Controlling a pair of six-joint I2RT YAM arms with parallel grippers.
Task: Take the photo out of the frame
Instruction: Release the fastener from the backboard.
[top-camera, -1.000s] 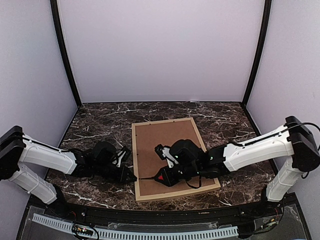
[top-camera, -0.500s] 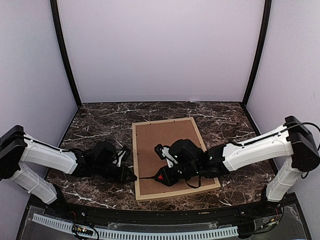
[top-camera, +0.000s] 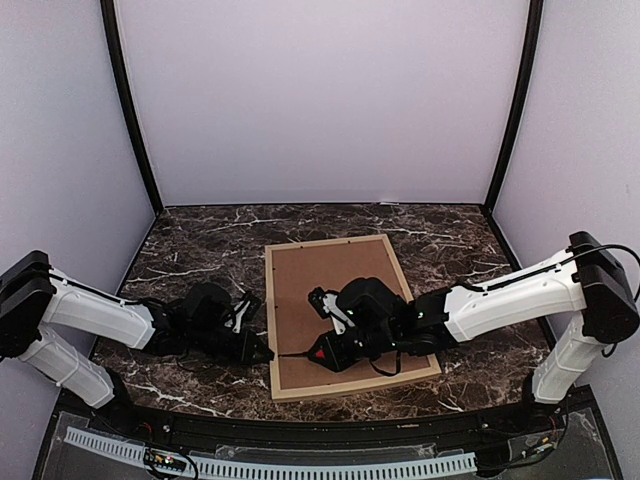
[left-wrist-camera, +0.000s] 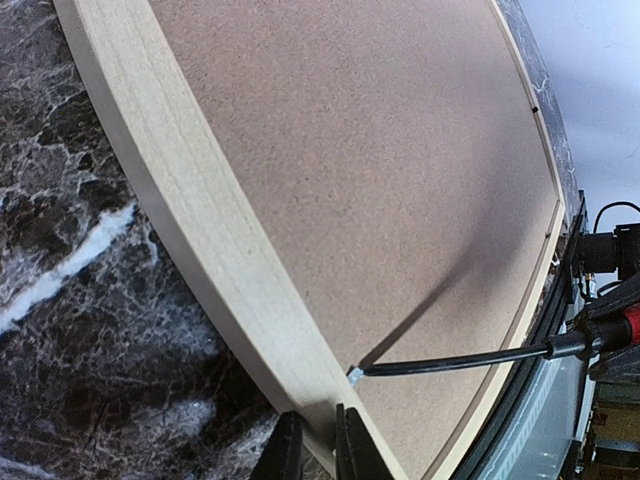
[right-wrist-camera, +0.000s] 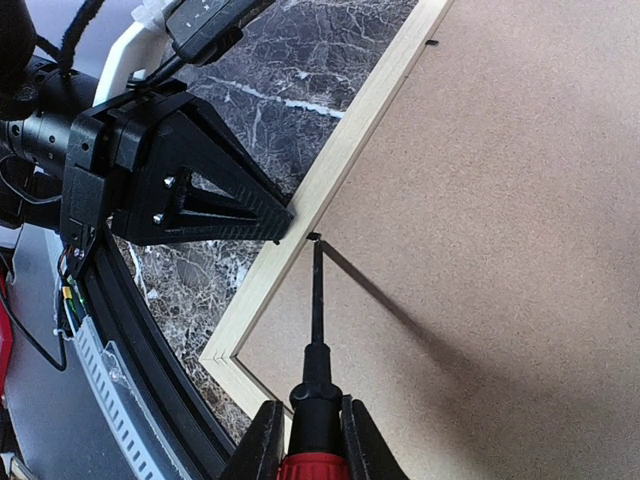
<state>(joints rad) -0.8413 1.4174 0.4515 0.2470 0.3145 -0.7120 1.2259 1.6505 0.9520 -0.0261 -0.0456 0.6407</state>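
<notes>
Early stage: frame (top-camera: 270, 320) lying face down mid-worktop (top-camera: 200, 250), backing board (top-camera: 330, 280) not yet out, photo hidden underneath. Right gripper (right-wrist-camera: 310, 432) jaws clamping the screwdriver (right-wrist-camera: 316, 340), tip working a left-rail tab (right-wrist-camera: 313, 237). Left gripper (left-wrist-camera: 318, 452) jaws nearly closed, bracing that rail.

frame (left-wrist-camera: 200, 230): pale matt wood | backing board (left-wrist-camera: 350, 150): brown matt fibreboard, grainy | table (left-wrist-camera: 60, 250): glossy dark marble | screwdriver (right-wrist-camera: 316, 300): black glossy shaft

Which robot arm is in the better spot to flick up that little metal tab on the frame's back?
Right. The right claw holds the screwdriver, whose tip sits at the metal tab by the frame's inner edge. The left claw, shut and toolless, only presses the frame's outer rim.
</notes>
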